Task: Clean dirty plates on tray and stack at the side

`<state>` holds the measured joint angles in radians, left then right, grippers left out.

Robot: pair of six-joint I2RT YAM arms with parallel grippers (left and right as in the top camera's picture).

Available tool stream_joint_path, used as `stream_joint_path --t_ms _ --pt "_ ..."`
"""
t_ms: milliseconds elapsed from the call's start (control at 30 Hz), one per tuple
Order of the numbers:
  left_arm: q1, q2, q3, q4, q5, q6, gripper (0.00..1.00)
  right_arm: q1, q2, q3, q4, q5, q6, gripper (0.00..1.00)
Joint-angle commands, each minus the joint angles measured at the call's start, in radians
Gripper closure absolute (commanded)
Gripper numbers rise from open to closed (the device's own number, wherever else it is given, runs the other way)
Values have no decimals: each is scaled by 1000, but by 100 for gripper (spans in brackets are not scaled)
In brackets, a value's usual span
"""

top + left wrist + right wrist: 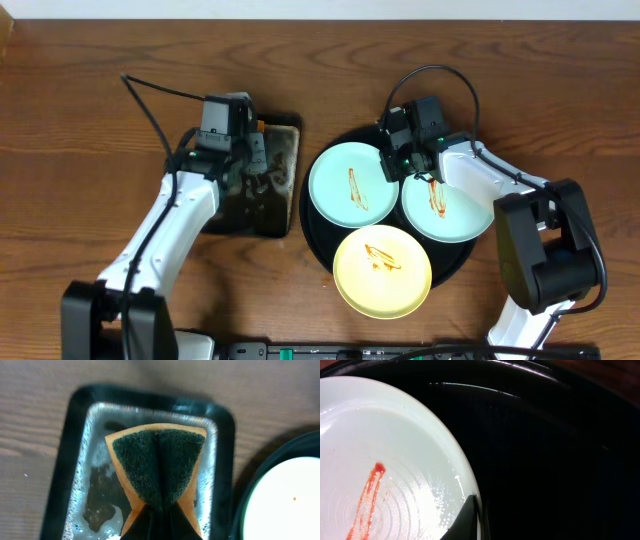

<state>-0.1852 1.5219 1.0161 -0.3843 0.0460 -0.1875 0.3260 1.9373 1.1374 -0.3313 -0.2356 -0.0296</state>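
Three dirty plates lie on the round black tray (310,228), each with an orange-red streak: a left mint-blue plate (335,195), a right mint-blue plate (458,215) and a yellow plate (380,278). My right gripper (398,168) is shut on the left mint plate's right rim. The right wrist view shows one finger (475,502) on that rim; the plate (395,435) lies flat on the tray (560,460). My left gripper (255,160) is shut on a green-and-orange sponge (157,460), which is folded between the fingers (157,512).
The sponge hangs over a small rectangular black tray (225,475), wet with foam and dark residue, which stands left of the round tray (282,215). The left mint plate's edge shows at the left wrist view's lower right (287,505). Wood table lies all around.
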Motion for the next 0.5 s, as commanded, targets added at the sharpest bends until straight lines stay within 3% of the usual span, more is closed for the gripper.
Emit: stream_joint_path --t_ms 0,467 --pt "-2 45 2 -16 6 -18 93 18 19 10 -2 0 51 99" --pt "-2 59 2 -94 59 -17 92 21 19 10 -8 0 52 99"
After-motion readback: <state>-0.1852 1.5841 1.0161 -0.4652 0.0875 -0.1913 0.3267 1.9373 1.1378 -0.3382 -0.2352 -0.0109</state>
